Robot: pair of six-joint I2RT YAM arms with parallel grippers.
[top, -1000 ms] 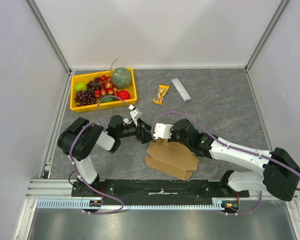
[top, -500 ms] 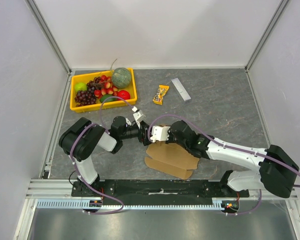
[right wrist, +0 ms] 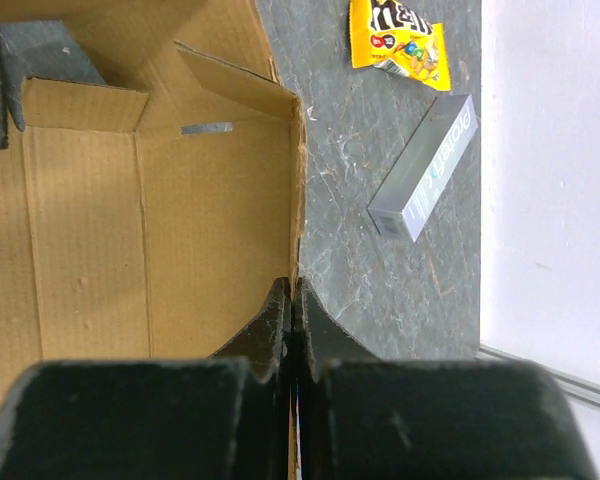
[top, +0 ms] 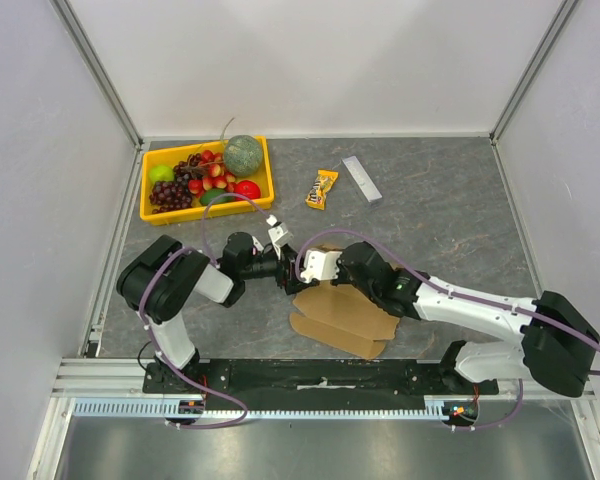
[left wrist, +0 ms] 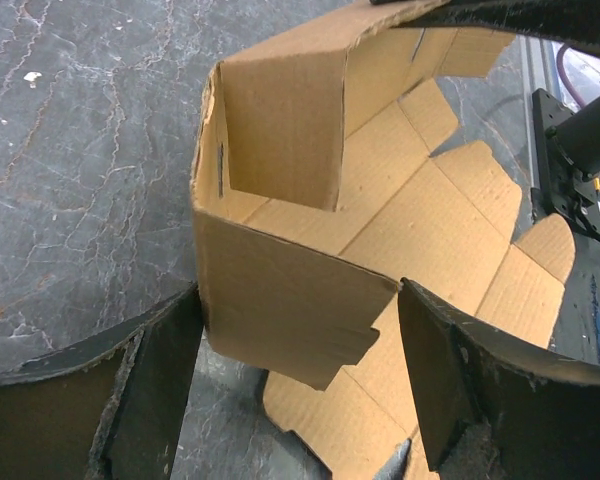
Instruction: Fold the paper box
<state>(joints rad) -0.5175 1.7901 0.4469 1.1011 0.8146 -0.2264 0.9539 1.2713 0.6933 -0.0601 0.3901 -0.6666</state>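
Observation:
The paper box (top: 348,316) is a brown die-cut cardboard sheet lying near the table's front, with its left end folded up. In the left wrist view, the raised walls of the box (left wrist: 280,130) form a corner, and a notched side flap stands between the two fingers of my left gripper (left wrist: 300,385), which is open around it. My left gripper (top: 286,277) reaches the box from the left. My right gripper (right wrist: 293,292) is shut on the top edge of an upright wall of the box (right wrist: 160,220). From above, the right gripper (top: 318,256) sits over the box's left end.
A yellow tray (top: 146,188) of fruit stands at the back left. A yellow candy packet (top: 322,188) and a small grey bar (top: 362,178) lie beyond the box; both also show in the right wrist view, the packet (right wrist: 400,35) and the bar (right wrist: 425,165).
My right gripper has shifted slightly left with the box wall in it. My left gripper has edged right, closer around the flap.

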